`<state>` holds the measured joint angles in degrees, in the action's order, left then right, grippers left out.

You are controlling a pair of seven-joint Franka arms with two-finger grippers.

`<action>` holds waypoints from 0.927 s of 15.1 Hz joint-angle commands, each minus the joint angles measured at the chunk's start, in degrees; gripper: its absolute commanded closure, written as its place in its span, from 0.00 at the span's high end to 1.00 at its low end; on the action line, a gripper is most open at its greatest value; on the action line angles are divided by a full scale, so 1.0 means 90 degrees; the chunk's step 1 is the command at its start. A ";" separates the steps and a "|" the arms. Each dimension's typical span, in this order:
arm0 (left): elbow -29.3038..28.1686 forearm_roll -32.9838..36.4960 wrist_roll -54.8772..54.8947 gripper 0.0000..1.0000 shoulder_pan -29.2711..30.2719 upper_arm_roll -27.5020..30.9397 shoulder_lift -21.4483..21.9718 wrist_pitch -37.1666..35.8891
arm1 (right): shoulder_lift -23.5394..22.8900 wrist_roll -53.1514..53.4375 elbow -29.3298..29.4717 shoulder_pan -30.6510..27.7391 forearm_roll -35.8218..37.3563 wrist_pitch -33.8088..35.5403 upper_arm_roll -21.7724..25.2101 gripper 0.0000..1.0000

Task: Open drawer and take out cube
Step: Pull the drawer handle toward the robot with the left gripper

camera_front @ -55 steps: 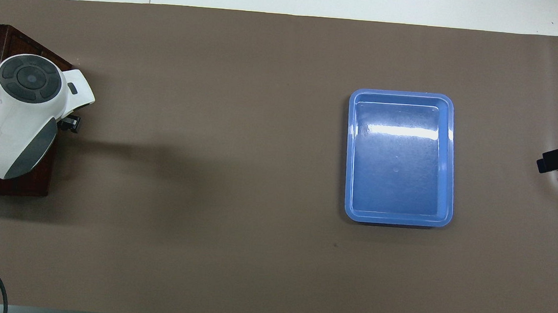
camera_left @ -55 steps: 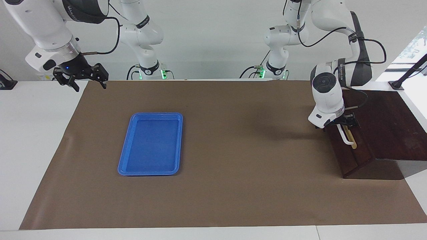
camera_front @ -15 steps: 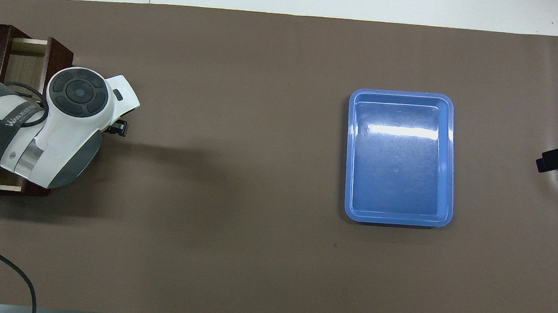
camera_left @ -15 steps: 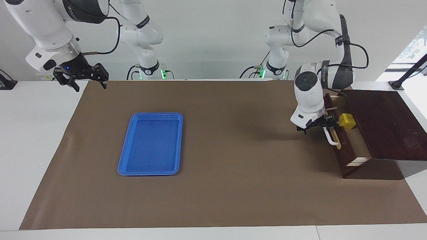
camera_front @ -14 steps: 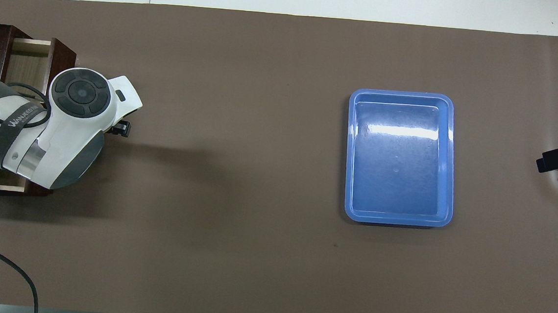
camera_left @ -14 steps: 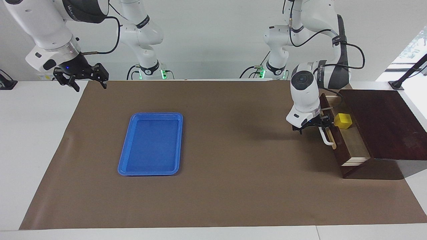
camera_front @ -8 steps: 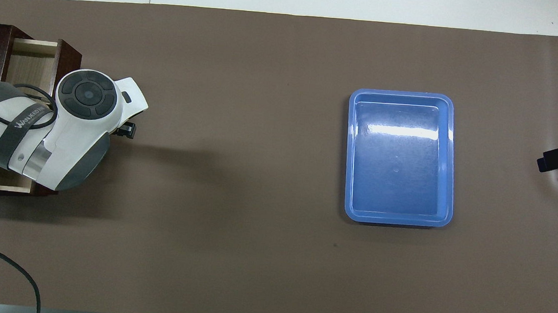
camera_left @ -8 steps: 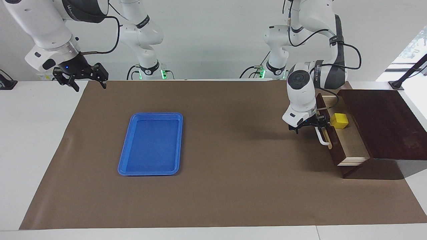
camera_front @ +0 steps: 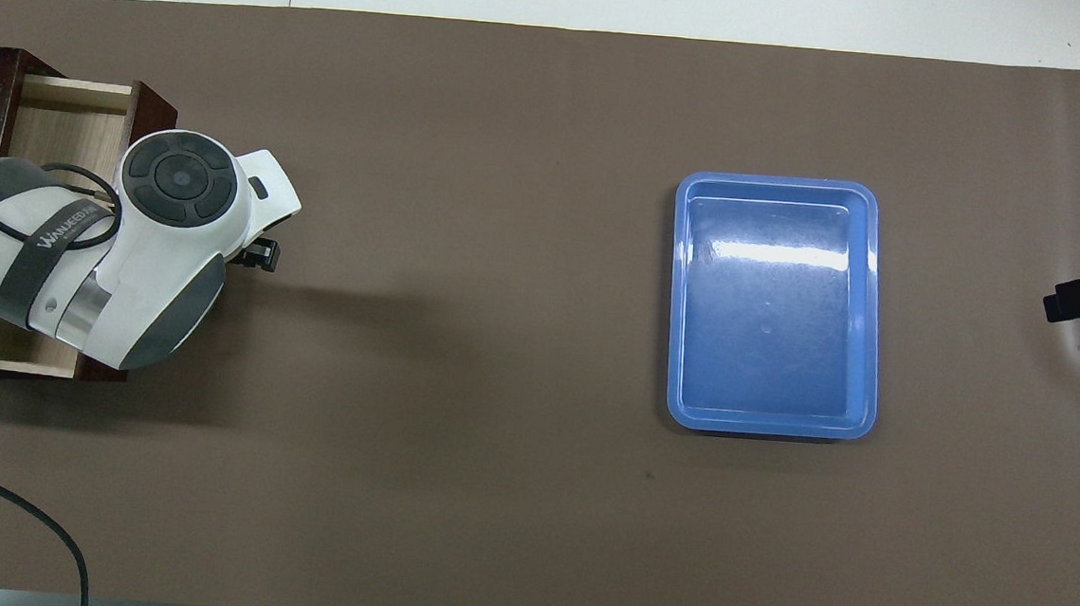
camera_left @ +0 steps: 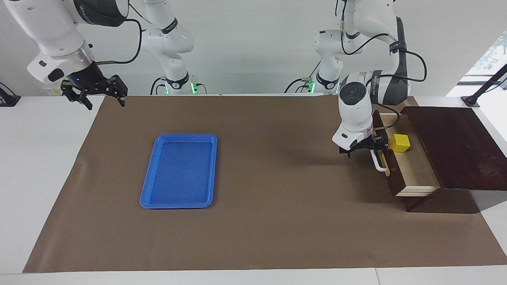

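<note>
A white worktop (camera_left: 39, 158) covered by a brown mat (camera_left: 277, 217), with two white robot arms standing at one long edge against a pale wall. At the left arm's end of the worktop the drawer (camera_left: 416, 170) stands open from its dark wooden cabinet (camera_left: 455, 146), its pale interior exposed. The yellow cube (camera_left: 399, 143) sits inside the drawer, in the part nearer to the robots and just beside the front panel. From overhead the arm hides it.

The left hand (camera_left: 366, 148) is down at the drawer's front, at the end of the white handle (camera_left: 379, 164) nearer to the robots. Whether it is closed on the bar or only touching it cannot be told.

The right arm waits, its hand (camera_left: 103, 102) raised over the middle of the mat's short edge at the right arm's end, spread wide and holding nothing. A blue tray (camera_left: 178, 136) lies flat on the mat toward that end, well apart from the drawer.
</note>
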<state>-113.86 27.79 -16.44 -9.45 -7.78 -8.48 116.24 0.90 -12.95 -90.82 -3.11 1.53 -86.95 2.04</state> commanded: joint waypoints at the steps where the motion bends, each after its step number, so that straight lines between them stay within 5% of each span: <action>1: 0.0161 -0.0314 -0.0117 1.00 -0.0288 0.0005 -0.0112 -0.0210 | 0.0037 0.0121 -0.0017 0.0013 -0.0052 -0.0094 -0.0022 1.00; 14: 0.0346 -0.0402 0.0019 1.00 -0.0308 0.0024 -0.0112 -0.0396 | 0.0027 0.0101 0.0032 -0.0074 -0.0062 -0.0104 -0.0022 1.00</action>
<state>-112.66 26.30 -16.47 -10.97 -7.82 -8.94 114.80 0.90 -12.95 -90.67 -3.16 1.53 -87.61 2.06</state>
